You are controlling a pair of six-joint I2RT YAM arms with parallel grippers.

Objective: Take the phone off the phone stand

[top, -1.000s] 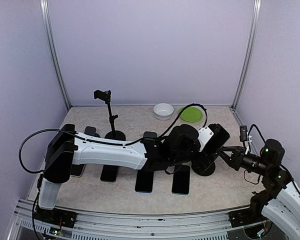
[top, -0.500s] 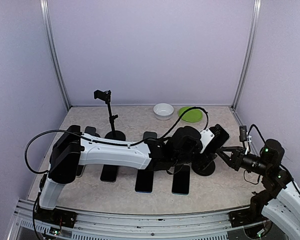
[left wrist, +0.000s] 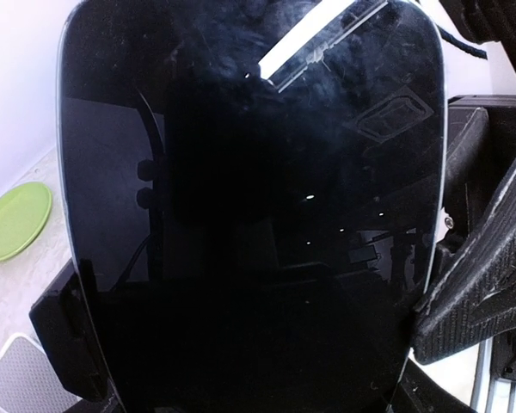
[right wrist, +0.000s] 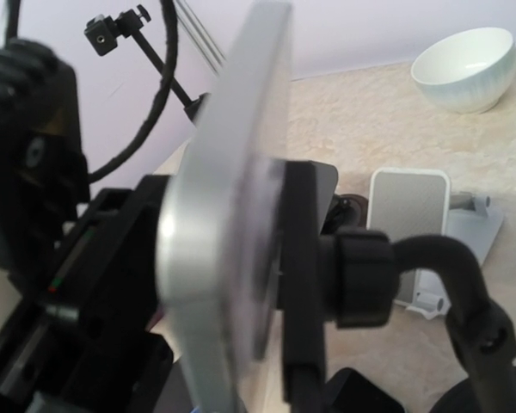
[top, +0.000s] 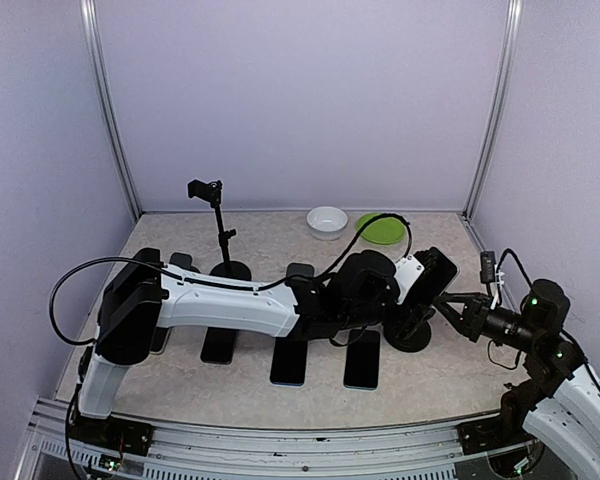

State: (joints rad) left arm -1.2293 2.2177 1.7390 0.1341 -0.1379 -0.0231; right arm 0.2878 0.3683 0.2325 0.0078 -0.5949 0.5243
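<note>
Glass-fronted and dark, the phone [left wrist: 249, 215] sits tilted on the phone stand [top: 412, 338], out toward 3 o'clock on the surface [top: 450, 385]. From the right wrist it shows a thin silvery edge, its back flat against the stand's holder.

I'd judge it stiff, light enough for one arm, and slick on the face, so a pinch across the glass would likely slide. The two long edges are the place to hold it, about halfway up where the weight balances. Glass can crack, so a firm squeeze, not a hard one, and a lift straight away from the holder.

The left claw [left wrist: 258, 327] looks clenched on the phone in just that way: its ribbed fingers [left wrist: 473, 284] press one long edge at 12 o'clock and the other edge at 6 o'clock. The right claw [top: 452, 306] hovers at the stand's 3 o'clock, close by the stem; whether it grips anything I cannot tell.

Against a second ago, the left arm's big elbow block has slid a little toward 3 o'clock and its cable loop sits differently. Phone, stand and right arm are where they were.
</note>
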